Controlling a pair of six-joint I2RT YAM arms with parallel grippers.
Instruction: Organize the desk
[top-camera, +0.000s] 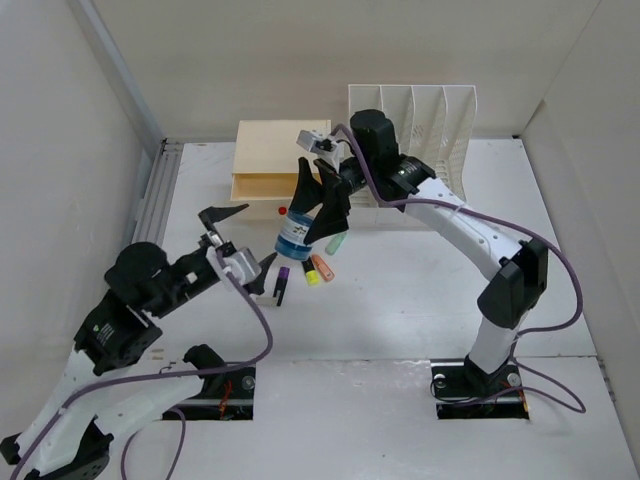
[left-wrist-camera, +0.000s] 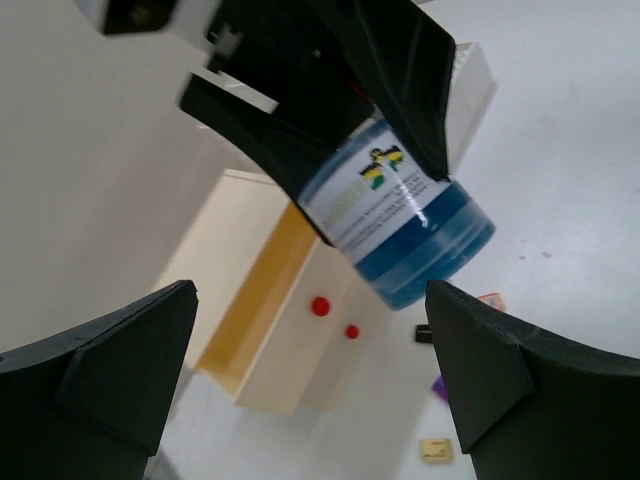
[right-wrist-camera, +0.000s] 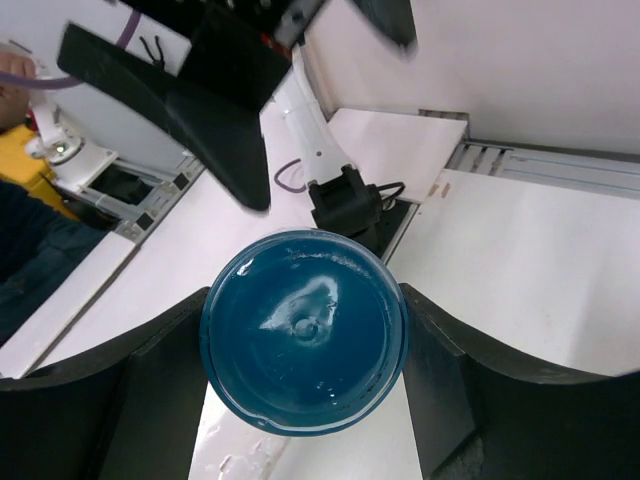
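See left gripper (top-camera: 245, 238) splayed wide and empty, desk (top-camera: 420, 300) underneath both grippers, then just past it the right gripper (top-camera: 320, 213) clenched on a tilted blue bottle (top-camera: 293, 241), markers (top-camera: 318, 268) lying below that, cream drawer box (top-camera: 265, 165) behind, white file rack (top-camera: 425, 115) farthest back.

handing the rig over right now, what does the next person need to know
Grippers: the left gripper is open and empty, above the desk. The right gripper is shut on the blue bottle, held in the air in front of the drawer box.
Things: the markers lie loose on the desk under the bottle. The file rack stands at the back.
Done: the bottle is lifted.
Left: put the bottle away, then probably the markers.
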